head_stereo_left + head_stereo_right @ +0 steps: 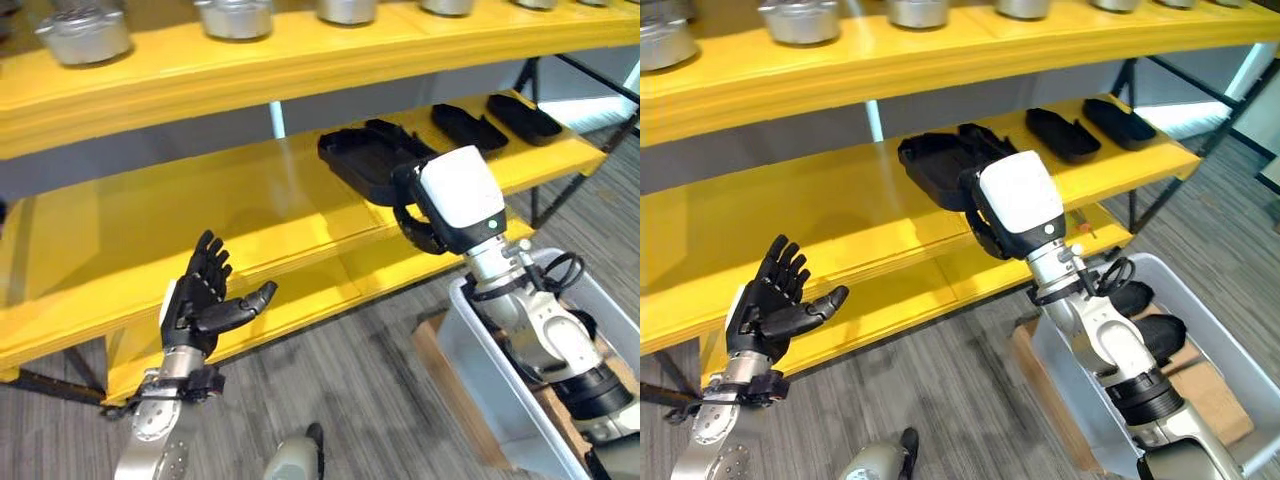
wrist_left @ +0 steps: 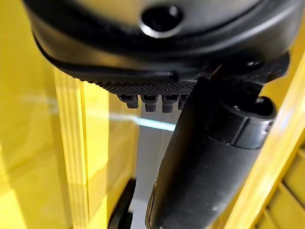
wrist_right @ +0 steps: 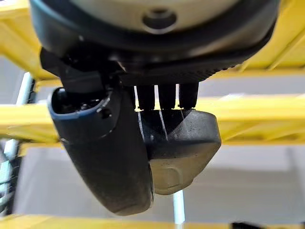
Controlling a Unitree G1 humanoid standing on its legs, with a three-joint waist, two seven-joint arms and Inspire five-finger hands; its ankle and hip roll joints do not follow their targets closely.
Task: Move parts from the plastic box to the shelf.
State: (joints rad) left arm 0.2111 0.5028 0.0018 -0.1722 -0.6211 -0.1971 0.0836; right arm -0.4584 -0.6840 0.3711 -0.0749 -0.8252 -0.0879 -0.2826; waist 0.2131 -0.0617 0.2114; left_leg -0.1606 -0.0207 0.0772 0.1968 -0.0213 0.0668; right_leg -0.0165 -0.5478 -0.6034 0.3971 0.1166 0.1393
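- Right wrist view: my right hand (image 3: 143, 119) has thumb and fingers curled round a black moulded part (image 3: 183, 143); yellow shelf boards run across behind it.
- Left eye view: that right hand (image 1: 420, 215) is raised at the front edge of the yellow shelf's (image 1: 150, 240) middle board, its white wrist housing hiding most of it. The part it holds shows as a large black tray just beyond the housing, over the shelf edge.
- Above the same middle board, held in my right hand, is the large black tray-like part (image 1: 365, 160). Two smaller black parts (image 1: 465, 125) (image 1: 522, 115) lie further along the board toward the shelf's right end.
- The shelf's top board carries a row of silver metal pots (image 1: 85, 35).
- The plastic box (image 1: 1230, 350), pale grey, stands on the floor in front of the shelf's right end, under my right forearm. Right eye view shows two more black parts (image 1: 1160, 335) inside it.
- My left hand (image 1: 200, 295) is held up in front of the shelf's left half, well apart from the parts, fingers straight and spread, thumb out, palm empty.
- Left wrist view: fingertips (image 2: 152, 102) straight, nothing between them and the thumb; yellow shelf board beyond.
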